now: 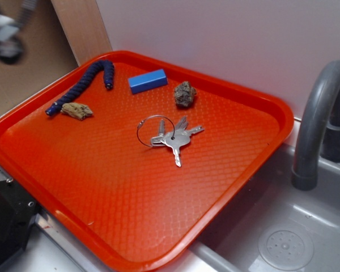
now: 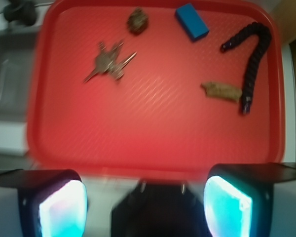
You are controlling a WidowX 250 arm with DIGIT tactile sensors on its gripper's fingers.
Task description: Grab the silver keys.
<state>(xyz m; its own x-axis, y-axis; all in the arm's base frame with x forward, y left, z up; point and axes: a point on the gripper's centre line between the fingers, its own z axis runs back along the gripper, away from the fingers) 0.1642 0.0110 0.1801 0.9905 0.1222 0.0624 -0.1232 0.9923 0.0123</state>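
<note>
Silver keys [image 1: 173,139] lie flat near the middle of the red tray [image 1: 130,226], slightly toward the far side. Wire ring sits to their left in the exterior view, key blades fan out to the right and toward the near edge. Nothing touching them.

Other stuff on the tray, all apart from the keys:
- rock [image 1: 185,94], brown-grey and lumpy, just behind the keys near the back rim
- blue block [image 1: 148,81], left of the rock, also near the back rim
- dark blue rope [image 1: 82,86], curved, running along the far left rim
- small piece of wood [image 1: 77,110], just beside the rope's lower end, can't tell if they touch

End effector [image 2: 145,207] is spread: in the wrist view both fingers sit wide apart at the bottom corners, left pad [image 2: 63,210] and right pad [image 2: 228,207] glowing cyan, nothing between them. It hangs over the near rim of the tray, well clear of the keys, which show up in the upper left of that view. Wrist view is motion-blurred. In the exterior view the arm is only a blur in the top left corner.

Tray sits partly over a grey sink [image 1: 283,226], with a grey faucet [image 1: 320,119] at the right. White wall behind.
</note>
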